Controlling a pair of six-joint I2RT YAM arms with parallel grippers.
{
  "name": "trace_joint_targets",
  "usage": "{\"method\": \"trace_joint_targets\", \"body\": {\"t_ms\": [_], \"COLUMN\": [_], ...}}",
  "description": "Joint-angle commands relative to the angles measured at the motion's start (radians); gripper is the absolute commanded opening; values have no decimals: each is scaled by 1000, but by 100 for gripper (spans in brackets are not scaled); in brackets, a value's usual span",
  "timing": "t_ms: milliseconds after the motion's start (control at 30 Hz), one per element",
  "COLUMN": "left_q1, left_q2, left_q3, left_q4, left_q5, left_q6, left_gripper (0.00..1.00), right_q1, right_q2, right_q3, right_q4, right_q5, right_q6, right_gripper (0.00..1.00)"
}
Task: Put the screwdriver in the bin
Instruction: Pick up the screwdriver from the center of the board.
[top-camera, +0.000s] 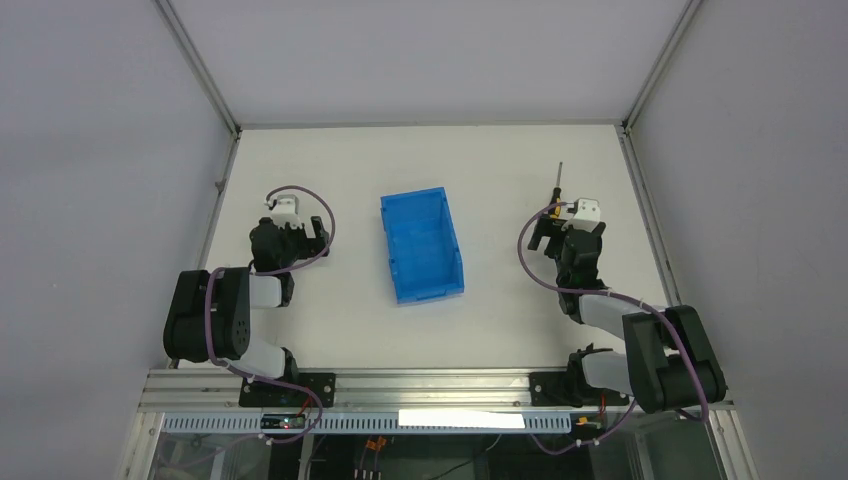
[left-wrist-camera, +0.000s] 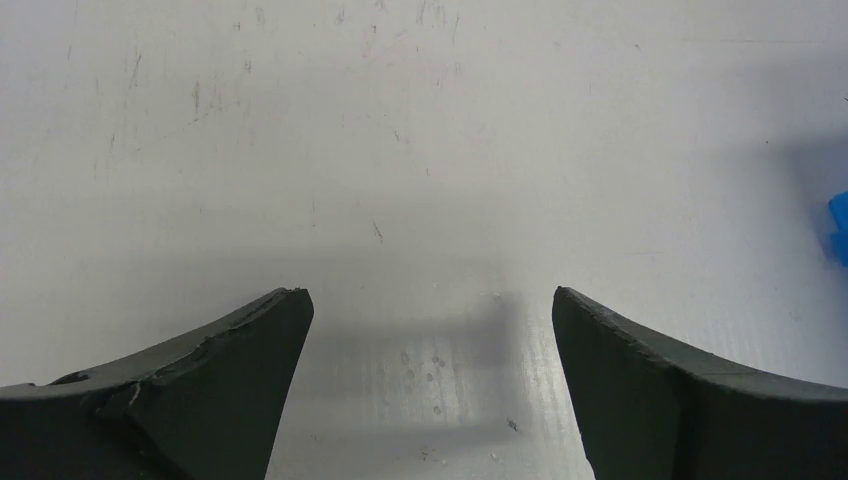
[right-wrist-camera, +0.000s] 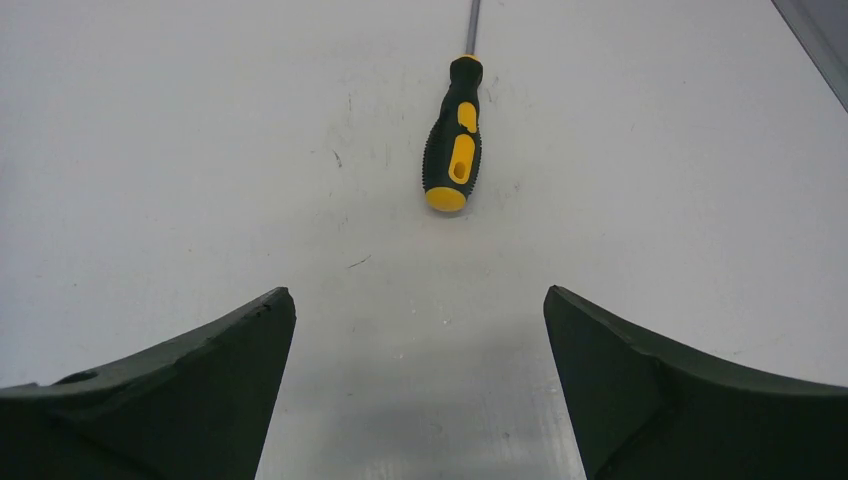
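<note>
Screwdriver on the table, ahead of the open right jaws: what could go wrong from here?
1. The screwdriver lies loose with its rounded handle end toward the open right jaws, which are not yet around it. A slightly off-centre close could roll it or push it away.
2. Its thin shaft sticks out far past the handle, so if gripped at the handle it may tilt and catch a wall of the bin during the drop.

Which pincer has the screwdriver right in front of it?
The right pincer: the black-and-yellow-handled metal screwdriver lies just ahead of it, handle end nearest. The left pincer faces white tabletop, with an edge of the bright blue plastic bin.
</note>
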Motion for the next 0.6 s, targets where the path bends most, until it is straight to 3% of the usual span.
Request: {"method": "trace_joint_targets", "body": {"t_ms": [0, 567], "left_q1": [-11, -10], "left_q2": [3, 2], "left_q3": [18, 18], "left_q4": [28, 28], "left_q5": [-2, -2], "left_q6": [12, 12], "left_gripper": [99, 99], "right_q1": [-7, -6], "right_q2": [-7, -7], "right_q3": [24, 29], "right_q4": [42, 32], "right_q5": [13, 1], "right_q6": [11, 1], "right_gripper": [99, 99]}}
